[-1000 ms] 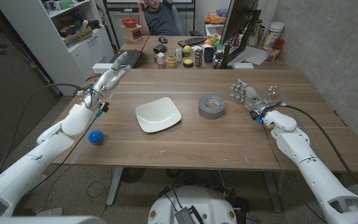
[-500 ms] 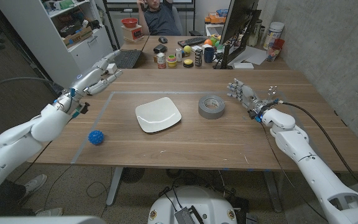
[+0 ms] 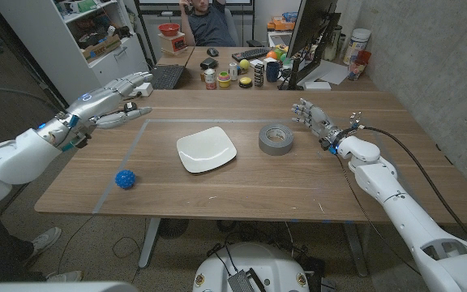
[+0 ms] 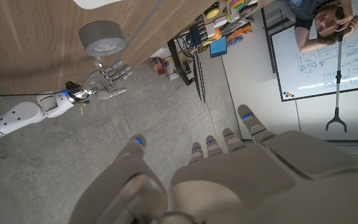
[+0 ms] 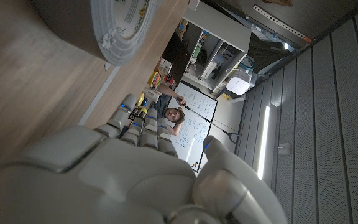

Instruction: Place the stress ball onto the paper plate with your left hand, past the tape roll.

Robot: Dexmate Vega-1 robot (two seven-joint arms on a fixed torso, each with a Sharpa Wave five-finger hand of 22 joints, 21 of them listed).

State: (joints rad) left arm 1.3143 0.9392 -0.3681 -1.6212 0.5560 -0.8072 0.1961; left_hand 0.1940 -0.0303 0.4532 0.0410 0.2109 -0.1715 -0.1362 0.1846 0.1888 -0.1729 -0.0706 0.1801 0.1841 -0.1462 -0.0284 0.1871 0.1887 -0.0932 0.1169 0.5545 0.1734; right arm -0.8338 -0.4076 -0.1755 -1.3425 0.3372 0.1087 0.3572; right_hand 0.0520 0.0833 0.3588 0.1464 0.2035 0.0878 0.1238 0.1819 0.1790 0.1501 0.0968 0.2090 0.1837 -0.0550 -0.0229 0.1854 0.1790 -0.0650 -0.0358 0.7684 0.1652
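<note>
A: Head view first: where is the small blue spiky rubber stress ball [image 3: 125,178] found?

B: It is seen lying alone on the brown wooden table [image 3: 242,195], toward the near left, not far from the near edge. Nothing is touching it. The white square paper plate [image 3: 206,150] is set to its right and a little farther away, and the grey roll of duct tape [image 3: 276,139] lies beyond the plate, farther right.

A: And the hands?

B: The left hand [image 3: 117,101] is held above the far left part of the table, fingers spread and straight, with nothing in it; it is well apart from the ball. The right hand [image 3: 315,123] is held just right of the tape roll, fingers apart, also holding nothing.

A: How is the ball expected to handle?

B: It is judged light and soft, likely to give under pressure and to roll if nudged. Its nubbed surface should aid the grip. A grasp from above, with the fingers closed around its middle, is thought best.

A: Is room available?

B: Open table is seen all around the ball, and the path to the plate is unobstructed. The near edge is close, so a push toward it should be avoided. The plate's raised rim should be cleared before the ball is released.
</note>
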